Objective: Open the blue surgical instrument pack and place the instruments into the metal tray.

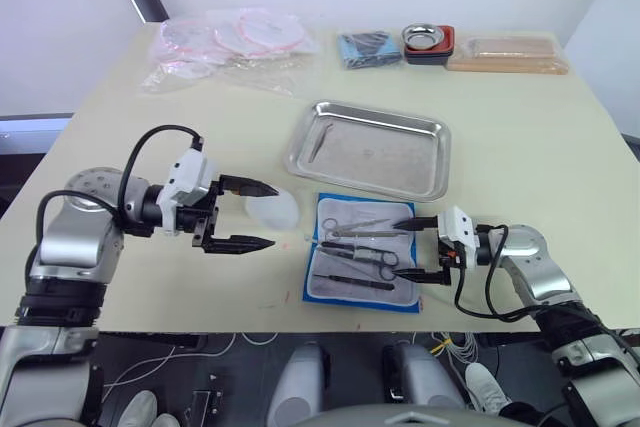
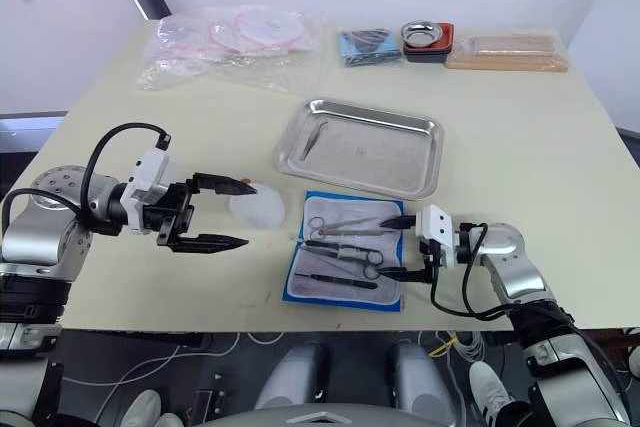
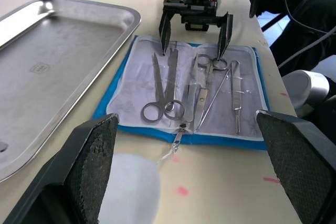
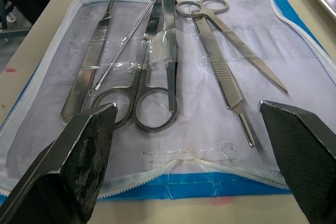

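Right gripper (image 1: 412,247), fingers wide, at right edge of open pack (image 1: 362,252); instruments (image 1: 355,247) lie lengthwise toward it; left gripper (image 1: 252,215) wide, farther.

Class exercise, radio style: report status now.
Both grippers open, left, right at the pack's edge. Instrument pack unzipped flat, instruments inside. Metal tray holds one tool. Nothing blocking.

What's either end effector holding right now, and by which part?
Nothing. The left end effector is open above the table, and the right end effector is open at the edge of the unzipped blue surgical instrument pack, touching no instruments.
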